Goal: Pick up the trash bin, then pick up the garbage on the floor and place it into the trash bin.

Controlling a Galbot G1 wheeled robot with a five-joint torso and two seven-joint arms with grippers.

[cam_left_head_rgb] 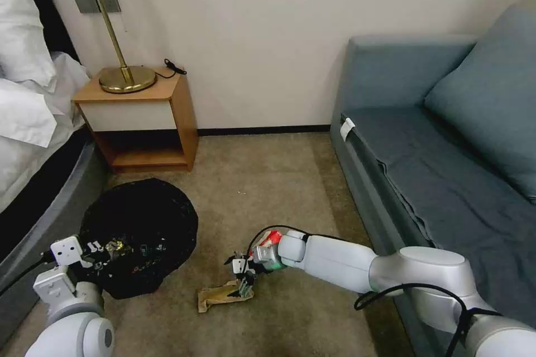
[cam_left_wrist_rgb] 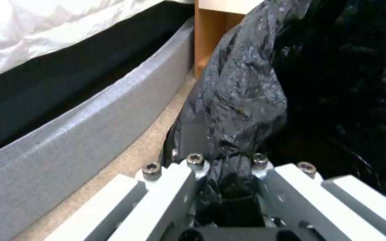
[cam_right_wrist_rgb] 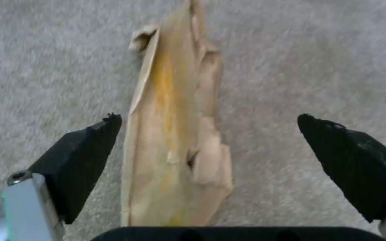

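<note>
Brown paper bag [cam_right_wrist_rgb: 175, 140] between spread right jaws, left jaws clenching half-hidden trash bin [cam_left_head_rgb: 139, 234].

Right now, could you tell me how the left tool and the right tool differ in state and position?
The left tool is shut on the trash bin's black liner at the rim, beside the bed; the right tool is open, fingers straddling the brown paper bag flat on the carpet. The left tool already grips something; the right tool grips nothing yet. Only the right tool is down near the floor.
</note>
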